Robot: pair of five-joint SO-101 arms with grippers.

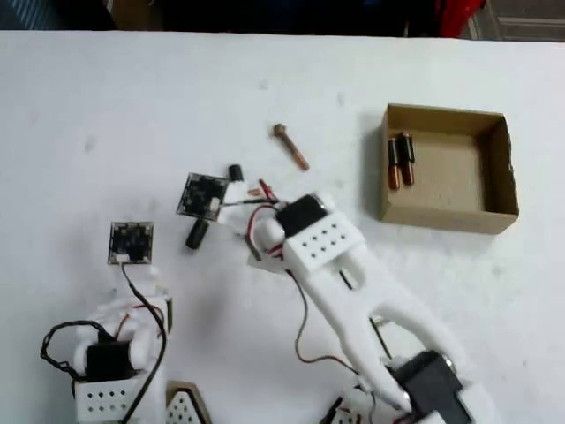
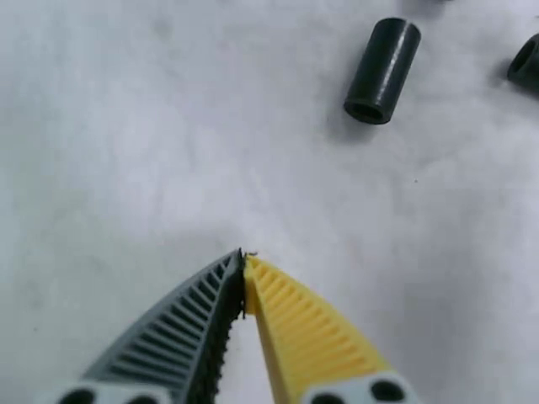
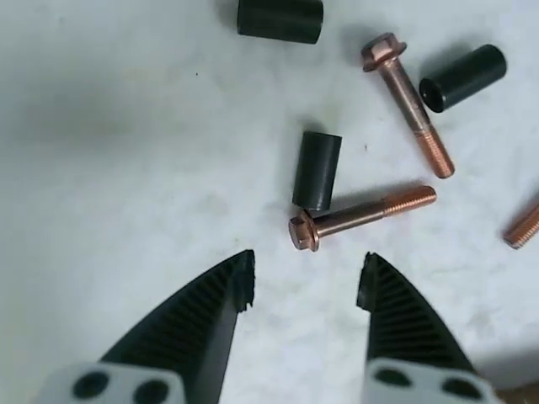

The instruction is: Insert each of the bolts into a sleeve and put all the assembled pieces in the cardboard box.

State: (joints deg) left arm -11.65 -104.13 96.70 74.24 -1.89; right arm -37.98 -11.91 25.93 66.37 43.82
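**Right end effector (image 3: pixel 306 282) wide over a bolt, left end effector (image 2: pixel 242 257) closed and empty**

In the right wrist view the right end effector's two black fingers stand well apart. A copper bolt (image 3: pixel 362 215) lies on the white table (image 3: pixel 109 151) just ahead of the gap, untouched, with its hex head nearest the fingers. A black sleeve (image 3: pixel 317 170) lies just beside that head; whether the two touch cannot be told. Farther off are a second bolt (image 3: pixel 408 105) and a second sleeve (image 3: pixel 463 77) near its head.

A third sleeve (image 3: pixel 280 18) is cut by the frame edge, and only the threaded end of a third bolt (image 3: pixel 524 227) shows.

The left end effector's grey and yellow fingers meet at the tips and hold nothing. A lone sleeve (image 2: pixel 383 71) lies well ahead of them on its side, with its open bore visible. A dark piece (image 2: pixel 526 63) at the frame edge is too cropped to identify.

From above, the right arm's wrist and camera board cover most of the parts cluster. A loose bolt (image 1: pixel 290 146) lies beyond the arm. The cardboard box (image 1: pixel 446 216) sits well apart to the side. Two assembled pieces (image 1: pixel 400 161) lie side by side along one wall inside it, dark at one end and copper along the rest.
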